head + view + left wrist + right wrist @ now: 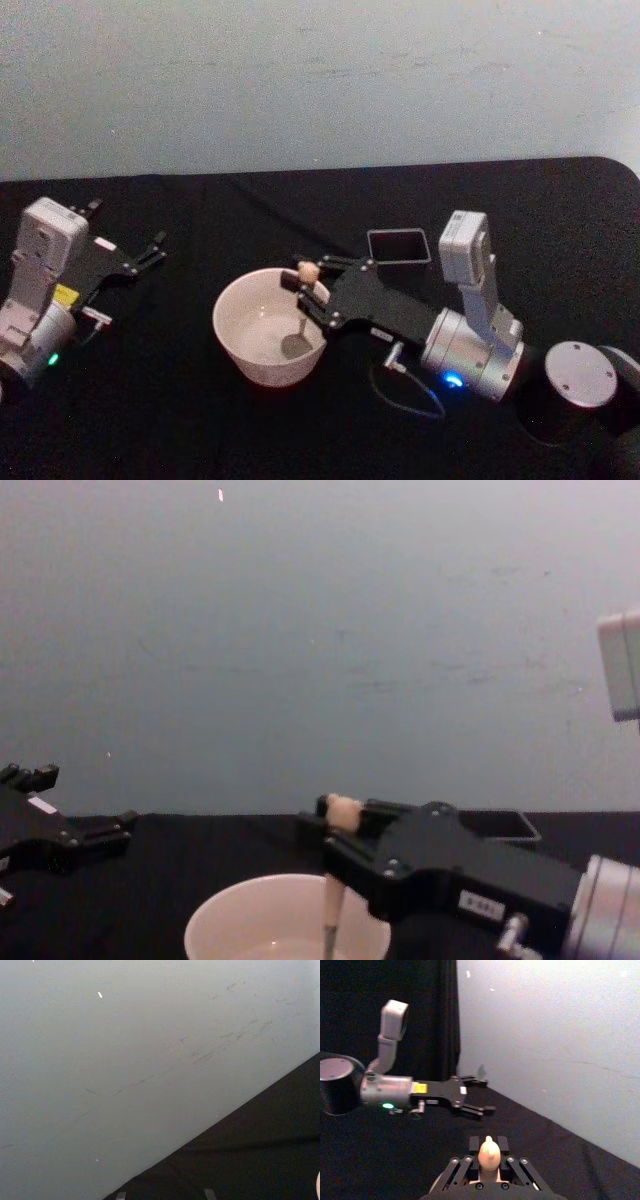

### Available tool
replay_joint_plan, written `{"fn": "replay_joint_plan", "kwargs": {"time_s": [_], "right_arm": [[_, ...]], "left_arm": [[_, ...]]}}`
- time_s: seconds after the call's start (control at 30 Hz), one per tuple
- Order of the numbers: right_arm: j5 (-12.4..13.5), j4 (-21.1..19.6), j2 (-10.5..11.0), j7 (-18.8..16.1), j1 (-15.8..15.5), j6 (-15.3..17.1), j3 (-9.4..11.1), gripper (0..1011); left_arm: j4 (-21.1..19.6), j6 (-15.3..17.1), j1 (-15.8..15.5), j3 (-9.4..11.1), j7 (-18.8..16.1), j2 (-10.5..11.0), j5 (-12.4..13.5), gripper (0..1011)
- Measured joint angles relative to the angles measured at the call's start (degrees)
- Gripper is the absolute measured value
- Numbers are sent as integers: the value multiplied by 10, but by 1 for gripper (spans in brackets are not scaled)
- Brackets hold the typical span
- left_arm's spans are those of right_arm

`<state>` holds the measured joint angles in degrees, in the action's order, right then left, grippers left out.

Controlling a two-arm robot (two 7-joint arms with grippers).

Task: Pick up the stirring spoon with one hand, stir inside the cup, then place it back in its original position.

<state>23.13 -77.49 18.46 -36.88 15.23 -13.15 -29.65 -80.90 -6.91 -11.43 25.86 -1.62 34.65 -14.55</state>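
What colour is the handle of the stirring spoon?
Beige. The stirring spoon shows its handle best in the right wrist view.

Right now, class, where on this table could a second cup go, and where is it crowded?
Bare cloth lies between the left end effector and the cup, and nearer the robot, before the cup. Crowded: right end effector, stirring spoon and holder bunch together.
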Motion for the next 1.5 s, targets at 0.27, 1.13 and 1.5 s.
{"fn": "replay_joint_plan", "kwargs": {"time_s": [0.27,1.13,1.5], "right_arm": [[3,8,-19,-2,9,0,-19,211],[-21,87,-58,25,57,-21,-9,211],[-23,84,-58,25,56,-20,-7,211]], "left_arm": [[0,0,0,0,0,0,0,1001],[0,0,0,0,0,0,0,1001],[0,0,0,0,0,0,0,1001]]}}
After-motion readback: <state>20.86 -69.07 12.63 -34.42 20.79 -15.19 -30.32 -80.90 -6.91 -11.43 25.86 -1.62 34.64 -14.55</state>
